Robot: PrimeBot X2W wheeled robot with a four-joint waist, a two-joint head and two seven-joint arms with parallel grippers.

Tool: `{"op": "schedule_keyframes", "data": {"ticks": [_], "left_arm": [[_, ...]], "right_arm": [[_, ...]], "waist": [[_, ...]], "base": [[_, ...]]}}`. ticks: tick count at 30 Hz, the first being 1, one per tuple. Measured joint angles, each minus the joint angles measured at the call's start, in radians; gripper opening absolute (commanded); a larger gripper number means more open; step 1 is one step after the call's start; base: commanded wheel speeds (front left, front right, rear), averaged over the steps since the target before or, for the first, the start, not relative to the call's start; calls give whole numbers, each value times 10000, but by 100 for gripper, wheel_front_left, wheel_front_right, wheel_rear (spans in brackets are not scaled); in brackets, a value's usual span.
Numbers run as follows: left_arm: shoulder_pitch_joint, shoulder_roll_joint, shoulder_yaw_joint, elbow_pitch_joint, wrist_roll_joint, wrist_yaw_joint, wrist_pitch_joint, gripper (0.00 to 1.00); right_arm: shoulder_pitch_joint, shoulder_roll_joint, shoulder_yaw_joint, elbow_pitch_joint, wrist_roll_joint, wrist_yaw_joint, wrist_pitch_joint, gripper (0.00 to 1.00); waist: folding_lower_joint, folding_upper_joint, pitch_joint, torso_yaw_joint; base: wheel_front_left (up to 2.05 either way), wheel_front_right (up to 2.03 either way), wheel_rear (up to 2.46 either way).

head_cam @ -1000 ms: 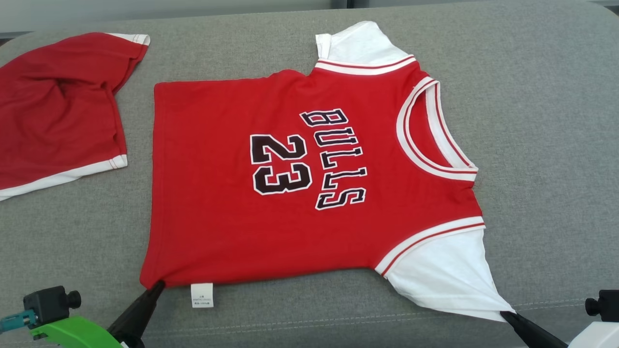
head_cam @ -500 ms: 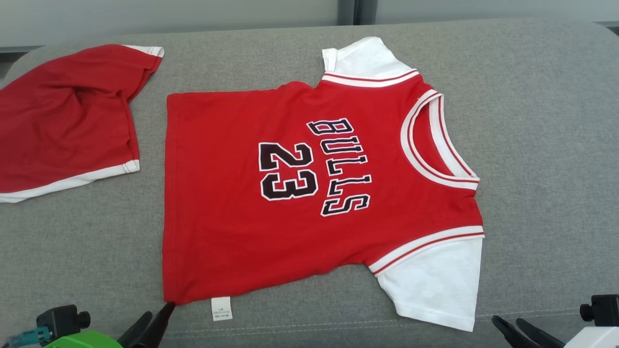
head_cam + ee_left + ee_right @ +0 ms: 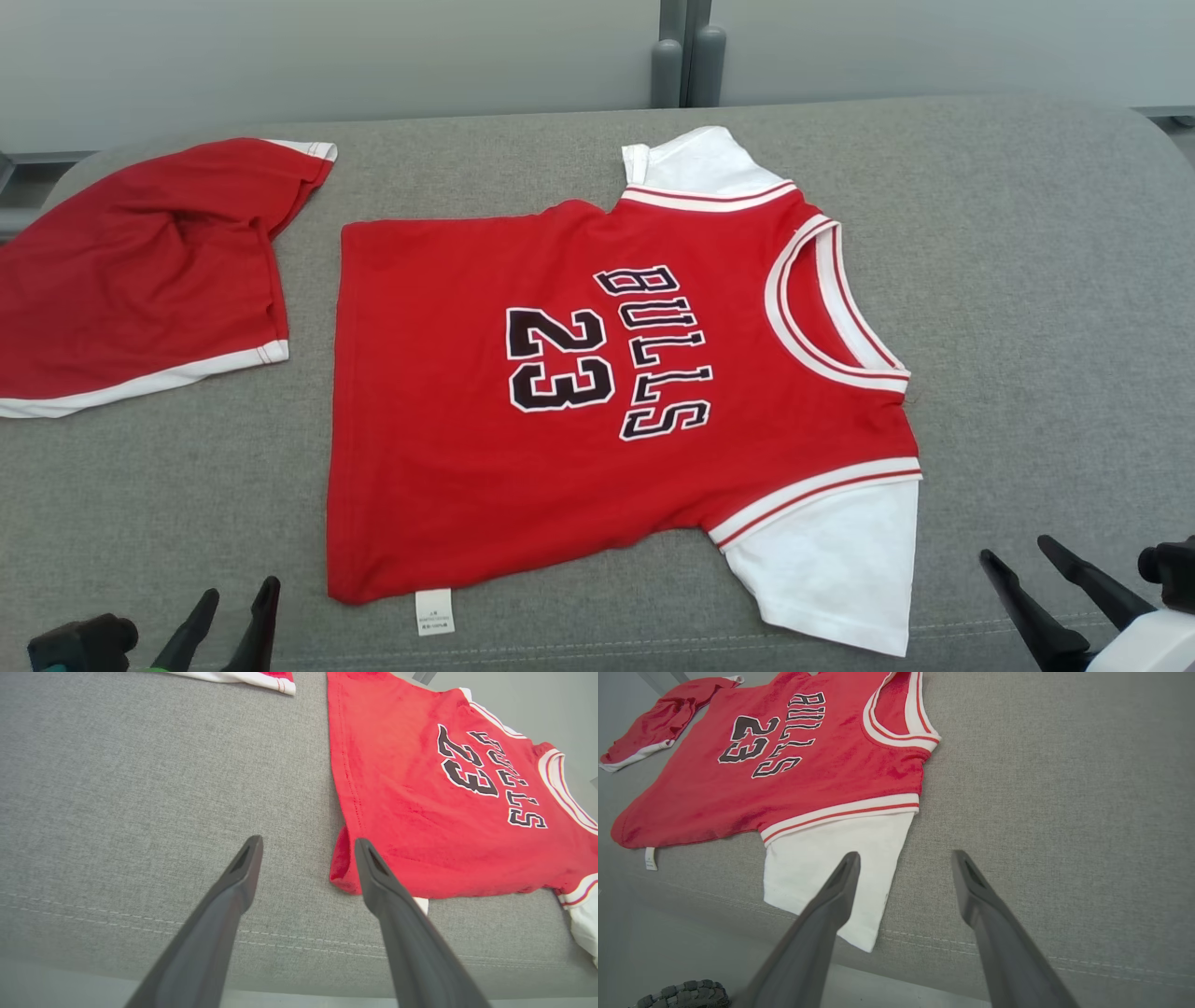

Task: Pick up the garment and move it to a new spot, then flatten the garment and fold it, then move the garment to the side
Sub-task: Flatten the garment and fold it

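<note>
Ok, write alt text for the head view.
A red, white-sleeved Bulls 23 jersey lies flat on a grey cushion, collar rightward. Another red garment lies upper left; the left gripper and right gripper, both open, sit at the bottom corners.

Bright even light, faint soft shadows, sharp focus, wrist-view edges bowed

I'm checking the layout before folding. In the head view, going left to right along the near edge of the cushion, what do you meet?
In order: left gripper → care label → white sleeve → right gripper.
</note>
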Motion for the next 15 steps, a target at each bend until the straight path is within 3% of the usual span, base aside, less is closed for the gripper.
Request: {"op": "schedule_keyframes", "data": {"ticks": [4, 15], "left_arm": [[69, -221, -109, -176, 322, 31, -336, 100], [417, -669, -247, -533, 993, 213, -343, 100]], "right_arm": [[-85, 82, 67, -35, -685, -79, -328, 100], [44, 978, 575, 293, -1028, -155, -516, 100]], "waist": [[0, 0, -139, 41], [0, 0, -198, 328]], "base": [[0, 0, 0], [0, 0, 0]]}}
